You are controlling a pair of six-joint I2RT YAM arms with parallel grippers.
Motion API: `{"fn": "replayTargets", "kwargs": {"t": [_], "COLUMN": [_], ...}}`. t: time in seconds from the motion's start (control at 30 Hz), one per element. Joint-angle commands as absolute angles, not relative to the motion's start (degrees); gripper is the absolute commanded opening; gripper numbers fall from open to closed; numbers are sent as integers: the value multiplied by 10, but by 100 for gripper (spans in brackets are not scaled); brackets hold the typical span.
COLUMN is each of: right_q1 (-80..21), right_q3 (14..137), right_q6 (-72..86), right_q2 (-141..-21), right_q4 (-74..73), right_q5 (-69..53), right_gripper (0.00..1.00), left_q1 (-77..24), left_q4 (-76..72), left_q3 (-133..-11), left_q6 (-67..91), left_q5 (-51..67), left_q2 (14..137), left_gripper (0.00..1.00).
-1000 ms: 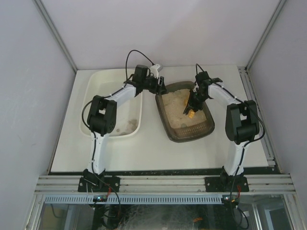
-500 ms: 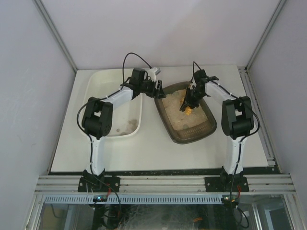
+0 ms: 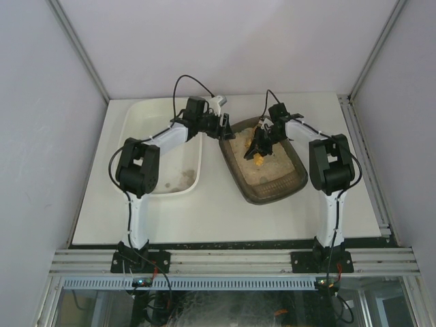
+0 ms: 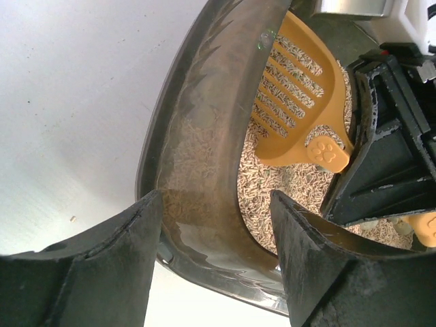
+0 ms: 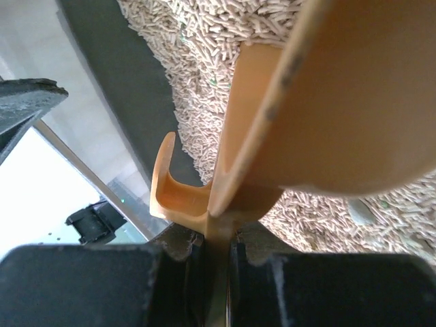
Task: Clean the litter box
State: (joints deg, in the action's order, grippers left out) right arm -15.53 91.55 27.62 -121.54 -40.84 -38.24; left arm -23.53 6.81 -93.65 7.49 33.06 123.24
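The litter box is a dark brown tray of beige pellet litter, right of centre on the table. My left gripper is open at its far-left corner. In the left wrist view its fingers straddle the thick rim, one outside the box and one over the litter, around my left gripper's gap. My right gripper is shut on the handle of an orange slotted scoop. The scoop lies over the litter near the far-left wall. The right wrist view shows its handle pinched in my right gripper.
A larger white tub stands left of the litter box, with a little litter at its near end. The left forearm reaches across the tub. Enclosure walls and metal rails bound the table.
My right gripper has carried the scoop leftward across the litter toward the far-left wall. The left gripper has opened a little wider at the rim.
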Motion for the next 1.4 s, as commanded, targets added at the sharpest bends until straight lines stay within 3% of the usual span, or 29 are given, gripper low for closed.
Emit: {"fn": "replayTargets", "kwargs": {"t": [0.0, 0.17, 0.67, 1.03, 1.17, 1.37], "right_q1": [-176, -169, -171, -171, -167, -166], "right_q3": [862, 763, 709, 713, 782, 827], "right_q6": [307, 394, 514, 419, 282, 235], "right_q2": [-1214, -1178, -1184, -1218, -1220, -1237], "right_q4": [-253, -40, 243, 161, -85, -222], "right_q5": [-498, -558, -678, -713, -654, -614], "right_gripper": [0, 0, 0, 0, 0, 0], "left_q1": [-239, -237, -234, -231, -231, -230], "left_q4": [92, 91, 97, 102, 106, 113], "left_q3": [-939, -932, -925, -925, -928, -937], "left_q6": [90, 88, 79, 74, 72, 71], "left_q5": [361, 365, 373, 377, 376, 375], "left_q2": [1215, 1212, 1212, 1214, 1213, 1215], "left_gripper": [68, 68, 68, 68, 68, 68]}}
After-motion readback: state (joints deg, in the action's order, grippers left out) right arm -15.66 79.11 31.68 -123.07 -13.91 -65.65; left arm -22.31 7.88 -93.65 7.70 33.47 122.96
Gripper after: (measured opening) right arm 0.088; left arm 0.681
